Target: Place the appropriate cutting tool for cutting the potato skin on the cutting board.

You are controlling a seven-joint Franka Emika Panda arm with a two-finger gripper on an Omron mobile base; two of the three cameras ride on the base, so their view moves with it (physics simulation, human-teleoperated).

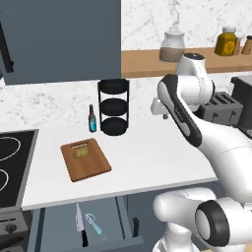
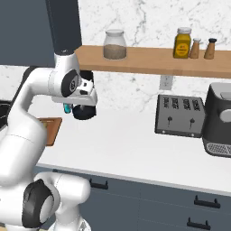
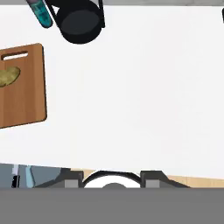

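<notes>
On the white counter (image 1: 147,157) in the left base view, the brown wooden rectangular cutting board (image 1: 85,159) with a slot handle lies at about 9 o'clock of centre, the small yellowish-tan potato (image 1: 79,152) on it near the slot end. At 12 o'clock of the board: a dark bottle with a teal label (image 1: 92,119), and just beside it a black three-tier round rack (image 1: 114,107). At 6 o'clock of the board, an open drawer (image 1: 93,231) below the counter edge holds the small light-blue peeler (image 1: 94,224) with looped head and, just beside it at its 9 o'clock, a long silver-bladed, black-handled knife (image 1: 80,224). The white arm crosses the right half; fingers hidden.

Right base view: the gripper (image 2: 84,109) hangs above the counter at 10 o'clock of centre; cannot tell whether its fingers are apart or closed, nothing seen held. Board corner at 9 o'clock. Dark grey toaster (image 2: 179,115) at 3 o'clock.

Hand view: board at 9 o'clock, potato near its slot; rack at 12 o'clock, bottle at its 9 o'clock. Finger state not readable.
</notes>
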